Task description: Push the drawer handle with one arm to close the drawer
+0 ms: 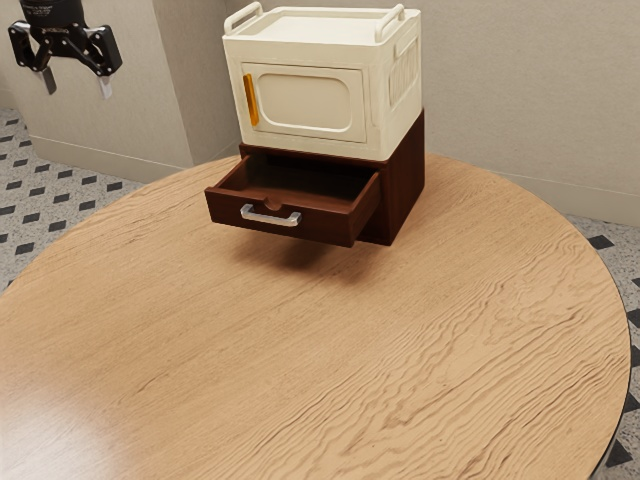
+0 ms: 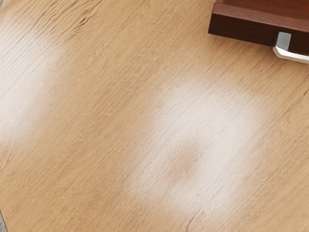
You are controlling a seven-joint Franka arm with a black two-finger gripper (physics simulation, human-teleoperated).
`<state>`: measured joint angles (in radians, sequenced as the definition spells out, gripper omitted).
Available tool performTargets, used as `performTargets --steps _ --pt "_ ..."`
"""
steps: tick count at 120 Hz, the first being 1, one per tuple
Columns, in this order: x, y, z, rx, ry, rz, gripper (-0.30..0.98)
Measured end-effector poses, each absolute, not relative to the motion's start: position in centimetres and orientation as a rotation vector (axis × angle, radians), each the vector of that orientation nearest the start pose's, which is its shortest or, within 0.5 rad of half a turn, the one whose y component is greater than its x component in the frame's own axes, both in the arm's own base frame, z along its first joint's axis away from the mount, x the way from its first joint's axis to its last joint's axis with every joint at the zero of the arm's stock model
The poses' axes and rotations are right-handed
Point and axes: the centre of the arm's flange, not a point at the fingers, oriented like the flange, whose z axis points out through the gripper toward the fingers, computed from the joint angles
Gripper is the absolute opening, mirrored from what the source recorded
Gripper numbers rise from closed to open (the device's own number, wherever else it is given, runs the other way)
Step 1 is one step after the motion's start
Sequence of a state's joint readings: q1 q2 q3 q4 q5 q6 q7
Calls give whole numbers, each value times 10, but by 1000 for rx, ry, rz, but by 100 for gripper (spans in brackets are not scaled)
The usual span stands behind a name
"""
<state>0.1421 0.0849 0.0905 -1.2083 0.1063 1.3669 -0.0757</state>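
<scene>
Pincer [image 1: 78,84]: released, fingers spread, nothing between them; positioned in air at the exterior view's upper left, well apart from the handle. Round wooden desk [image 1: 300,360] below. Metal handle [image 1: 270,216] observed on the front of the drawer [image 1: 325,229]; drawer extended from the dark wood cabinet [image 1: 406,185]. Cream box [image 1: 375,115] upright on the cabinet, orange grip [image 1: 251,100] on its door. Plain wall [image 1: 520,90] behind.

1. Round wood-grain surface [image 1: 450,330], thin dark edge.
2. Plain beige-grey wall [image 1: 520,100] behind surface; baseboard [image 1: 110,160] along its foot.
3. Speckled grey floor [image 1: 40,180], dark diamonds, beyond surface's edge.
4. Light: soft white glare [image 2: 207,130] on surface.
</scene>
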Motion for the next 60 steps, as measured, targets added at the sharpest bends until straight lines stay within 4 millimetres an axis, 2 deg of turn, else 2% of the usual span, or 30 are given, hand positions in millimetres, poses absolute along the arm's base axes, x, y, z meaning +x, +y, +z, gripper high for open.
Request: performTargets --steps 17,25,28,33,40,51,60 --pt "533 137 728 -2982 -505 -104 67" --pt "497 126 791 -2967 -501 -293 67" --pt "490 123 803 -2964 -499 -332 67" --pt "485 120 812 -2962 -495 -361 67" --pt "493 119 806 -2965 -493 -350 67" --pt "516 120 786 -2969 -485 -319 67" --pt "527 111 778 -2976 -456 -319 67"
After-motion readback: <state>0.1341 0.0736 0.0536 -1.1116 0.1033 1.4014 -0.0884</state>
